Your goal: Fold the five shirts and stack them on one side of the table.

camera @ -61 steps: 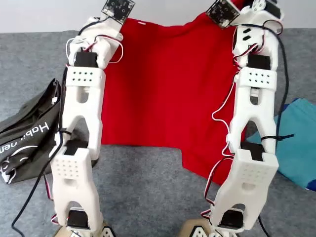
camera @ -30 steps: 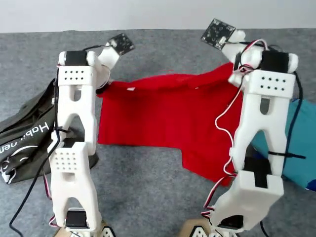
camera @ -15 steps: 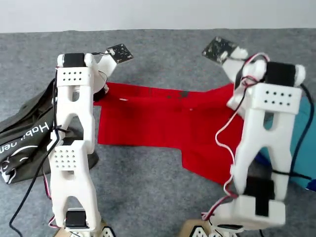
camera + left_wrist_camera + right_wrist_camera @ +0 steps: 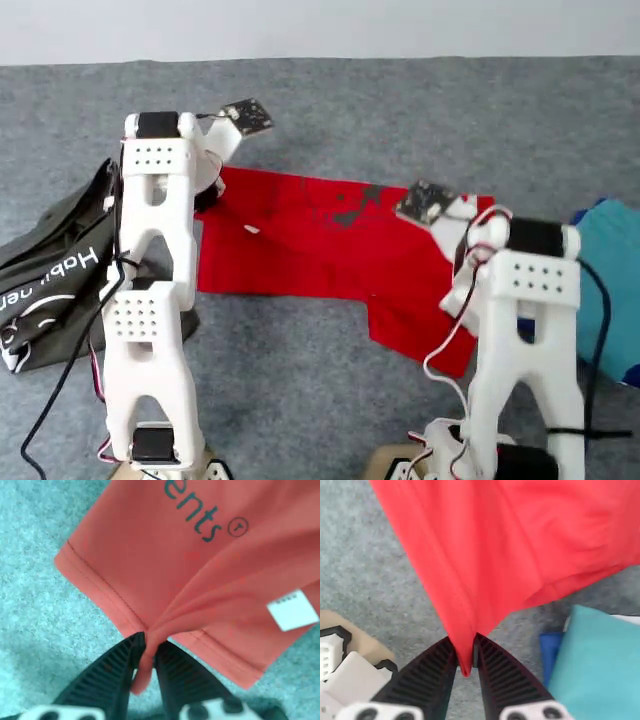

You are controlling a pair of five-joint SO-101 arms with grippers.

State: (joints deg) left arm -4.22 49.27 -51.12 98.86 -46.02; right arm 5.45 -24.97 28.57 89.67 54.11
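The grey table (image 4: 400, 100) carries the red shirt (image 4: 300, 250) at its middle, spread flat between the two arms. The left arm (image 4: 150, 300) stands over the red shirt's left edge and the right arm (image 4: 525, 350) over its right edge. A dark shirt (image 4: 50, 280) lies crumpled to the left of the red shirt, just past the left arm. A teal shirt (image 4: 610, 250) lies just beside the red shirt's right edge, with a blue piece (image 4: 551, 655) touching it. The left gripper (image 4: 146, 647) is clenched on a pinch of the red shirt's hem at its far left corner. The right gripper (image 4: 465, 647) is clenched on a fold of the red shirt at its right side. Dark print (image 4: 200, 510) shows near the red shirt's far edge, and a white label (image 4: 292, 611) sits near the left gripper.
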